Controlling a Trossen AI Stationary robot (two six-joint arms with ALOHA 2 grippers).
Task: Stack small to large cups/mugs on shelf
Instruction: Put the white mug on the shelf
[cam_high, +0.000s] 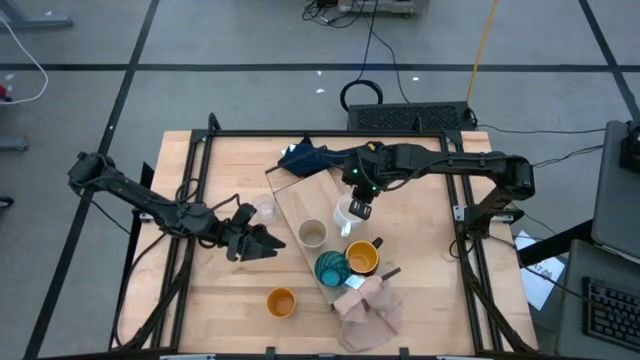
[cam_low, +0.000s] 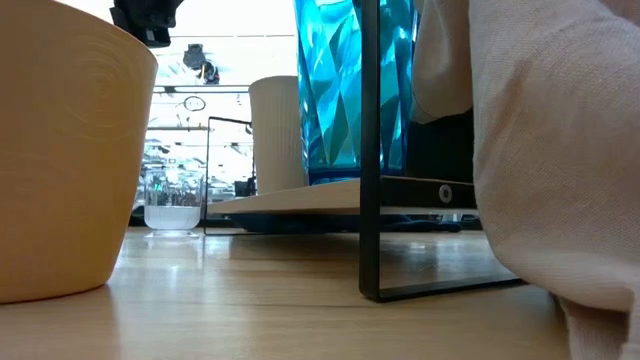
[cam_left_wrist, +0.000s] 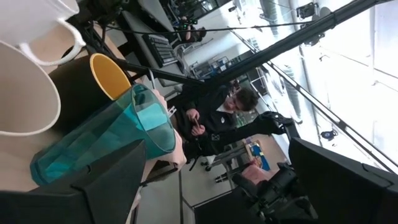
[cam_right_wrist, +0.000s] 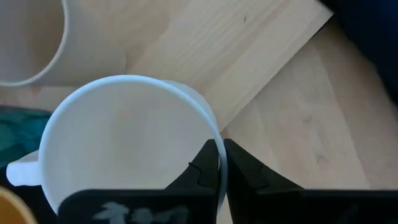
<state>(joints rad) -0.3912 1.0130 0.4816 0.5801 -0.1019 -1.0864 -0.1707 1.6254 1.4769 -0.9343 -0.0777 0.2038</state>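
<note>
The pale wood shelf (cam_high: 292, 195) runs slantwise across the table's middle. On it stand the beige-grey cup (cam_high: 313, 234), the teal cup (cam_high: 331, 268) and the mustard-yellow mug (cam_high: 362, 258). My right gripper (cam_high: 358, 208) is shut on the white mug (cam_high: 345, 214) at the shelf's right edge. The clear glass (cam_high: 265, 210) and the orange cup (cam_high: 281, 302) stand on the table left of the shelf. My left gripper (cam_high: 268, 241) is held high and open between those two, pointing at the shelf and touching nothing. My right gripper holds the white mug by its rim (cam_right_wrist: 208, 134), on the side away from the handle (cam_right_wrist: 18, 171). One finger (cam_right_wrist: 202, 180) is inside the mug and the other outside. The fingers come from above, pointing down. The mug is upright; I cannot tell whether its base rests on the shelf.
A dark blue cloth (cam_high: 305, 157) lies at the shelf's far end and a pinkish-beige cloth (cam_high: 368, 305) at its near end. A black frame leg (cam_low: 370, 150) stands by the raised shelf board (cam_low: 340, 195). Bare tabletop lies right of the shelf. A person sits beyond the table (cam_left_wrist: 214, 118).
</note>
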